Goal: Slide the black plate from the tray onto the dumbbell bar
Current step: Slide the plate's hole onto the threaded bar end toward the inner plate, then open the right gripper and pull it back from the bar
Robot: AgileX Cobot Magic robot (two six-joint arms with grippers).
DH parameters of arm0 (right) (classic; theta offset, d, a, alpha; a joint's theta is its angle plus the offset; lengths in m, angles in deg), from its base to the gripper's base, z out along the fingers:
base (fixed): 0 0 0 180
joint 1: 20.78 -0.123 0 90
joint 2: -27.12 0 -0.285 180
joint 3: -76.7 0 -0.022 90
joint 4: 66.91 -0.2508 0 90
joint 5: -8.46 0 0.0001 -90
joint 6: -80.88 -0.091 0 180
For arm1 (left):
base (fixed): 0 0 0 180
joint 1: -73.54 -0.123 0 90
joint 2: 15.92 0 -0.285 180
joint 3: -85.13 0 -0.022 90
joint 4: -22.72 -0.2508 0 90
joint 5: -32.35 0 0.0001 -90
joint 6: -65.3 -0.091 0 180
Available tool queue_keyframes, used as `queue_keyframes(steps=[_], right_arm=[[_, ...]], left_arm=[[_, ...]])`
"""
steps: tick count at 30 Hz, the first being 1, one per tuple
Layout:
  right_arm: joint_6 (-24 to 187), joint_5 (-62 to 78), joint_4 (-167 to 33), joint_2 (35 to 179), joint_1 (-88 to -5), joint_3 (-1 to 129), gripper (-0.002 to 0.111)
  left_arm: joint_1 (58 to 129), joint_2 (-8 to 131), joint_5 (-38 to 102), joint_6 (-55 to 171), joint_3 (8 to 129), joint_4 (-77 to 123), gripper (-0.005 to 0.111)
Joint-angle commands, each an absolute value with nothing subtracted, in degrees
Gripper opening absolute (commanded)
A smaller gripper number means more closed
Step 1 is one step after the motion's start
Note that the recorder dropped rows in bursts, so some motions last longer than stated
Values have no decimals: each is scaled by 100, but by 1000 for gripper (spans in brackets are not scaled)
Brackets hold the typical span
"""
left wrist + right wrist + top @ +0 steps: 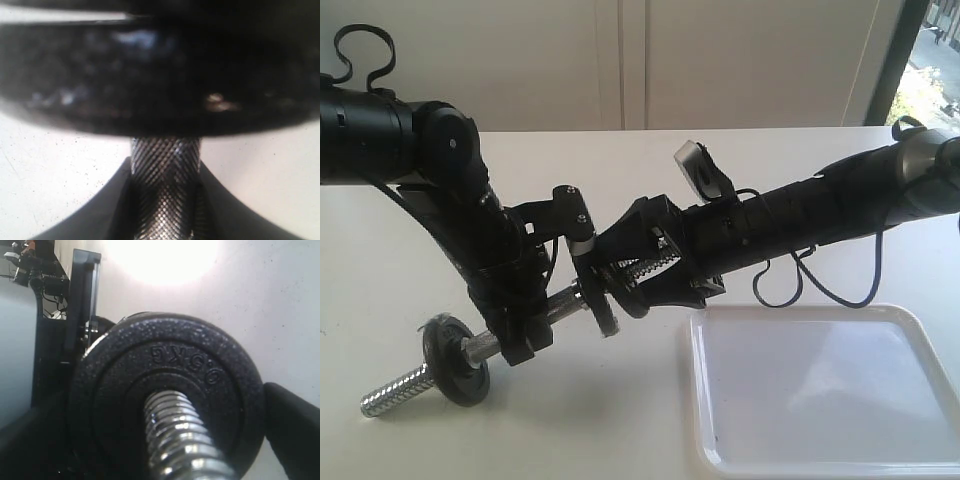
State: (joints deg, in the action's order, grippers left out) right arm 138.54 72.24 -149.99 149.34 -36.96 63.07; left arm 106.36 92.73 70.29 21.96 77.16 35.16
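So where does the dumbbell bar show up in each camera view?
Exterior view: the dumbbell bar slants from lower left up to centre.
Left wrist view: its knurled shaft, lower centre of the picture, under a black disc.
Right wrist view: its threaded end, lower centre, poking through the black plate.
Shared landmark: the black plate, near the bar's upper-right end in the exterior view; the left wrist's disc may be another.

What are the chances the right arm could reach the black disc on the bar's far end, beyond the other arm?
Probably not. The left gripper clamps the dumbbell bar, blocking that end disc, and the right gripper is holding the black plate.
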Motion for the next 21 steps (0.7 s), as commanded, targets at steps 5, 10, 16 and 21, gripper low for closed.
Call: queue_keyframes(steps=[5,10,16,21], right_arm=[[13928,7842,-15071,14842,-3726,6342,105],[13804,7842,-15068,14842,-3726,6342,105],[13697,7842,-14541,14842,-3568,6342,105],[13205,7842,-13899,14842,-3353,6342,105]], left_arm=[[10621,8946,6800,2329,7864,3887,0],[10621,8946,6800,2329,7864,3887,0],[10621,8946,6800,2329,7864,3887,0],[10621,8946,6800,2329,7864,3887,0]])
